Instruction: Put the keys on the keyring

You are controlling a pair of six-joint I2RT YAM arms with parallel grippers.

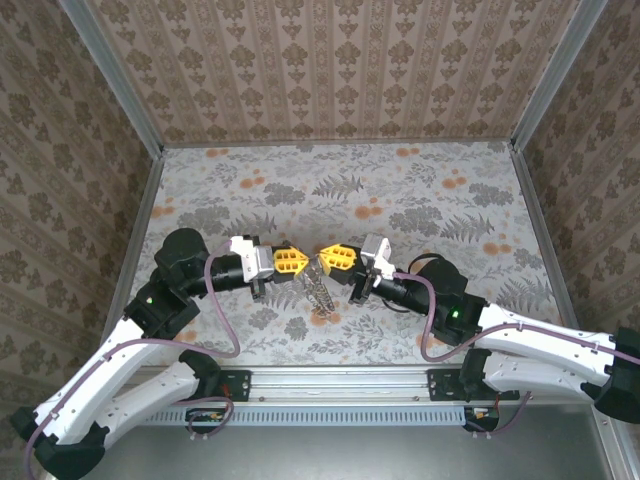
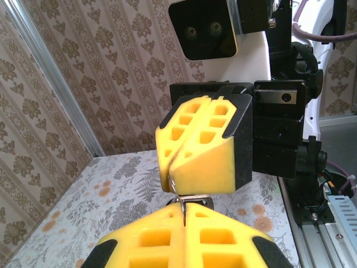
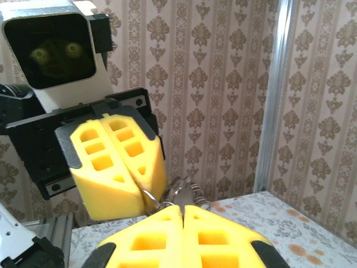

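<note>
Where hands (image 1: 291, 262) (image 1: 335, 258) meet, keyring (image 1: 318, 289) hangs, table (image 1: 420, 190) beneath

Left pincer (image 1: 300, 263) and right pincer (image 1: 325, 260) flank keyring (image 1: 318, 289) (above table (image 1: 420, 200)).

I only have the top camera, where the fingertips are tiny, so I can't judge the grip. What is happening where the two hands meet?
Observer: Left wrist view: the right hand is closed tight, a wire loop of the keyring coming out of its seam.
Operator: And the left hand?
Observer: Right wrist view: the left hand is closed too, metal rings right beside its tips.
Operator: Any gap between them?
Observer: Hardly; a thin wire ring bridges both tips.
</note>
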